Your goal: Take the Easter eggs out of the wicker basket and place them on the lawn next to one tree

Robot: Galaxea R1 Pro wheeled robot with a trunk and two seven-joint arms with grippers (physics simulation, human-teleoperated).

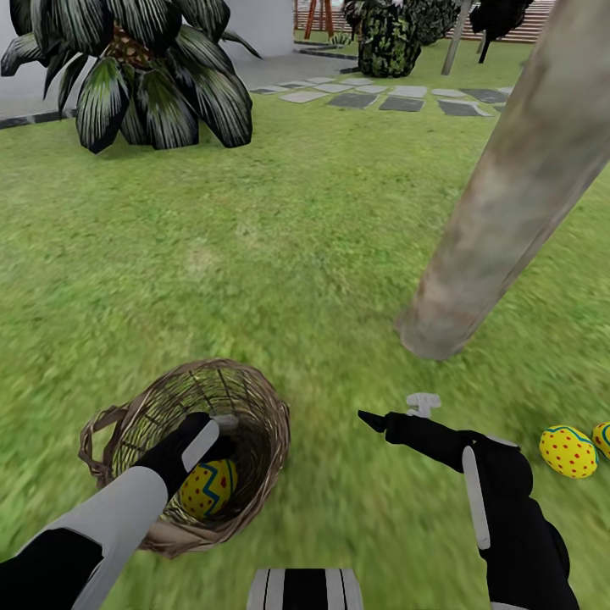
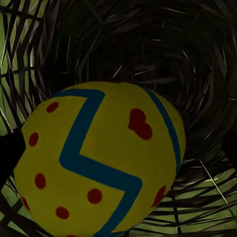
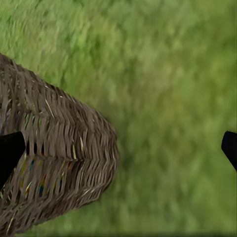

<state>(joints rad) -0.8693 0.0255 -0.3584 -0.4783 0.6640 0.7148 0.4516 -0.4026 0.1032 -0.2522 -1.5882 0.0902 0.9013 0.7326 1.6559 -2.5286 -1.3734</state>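
Though basketed, yellow zigzagged egg

The wicker basket is woven of brown, rough, matt strands, with gaps seen between them. A smooth, faintly glossy yellow shell is shown by the egg inside it, painted with blue zigzag and red marks; the same finish is seen on the egg at 4 o'clock. The tree trunk is mottled grey-brown, matt bark. The lawn is short, matt, patchy grass. Smooth grey slabs lie at 1 o'clock.
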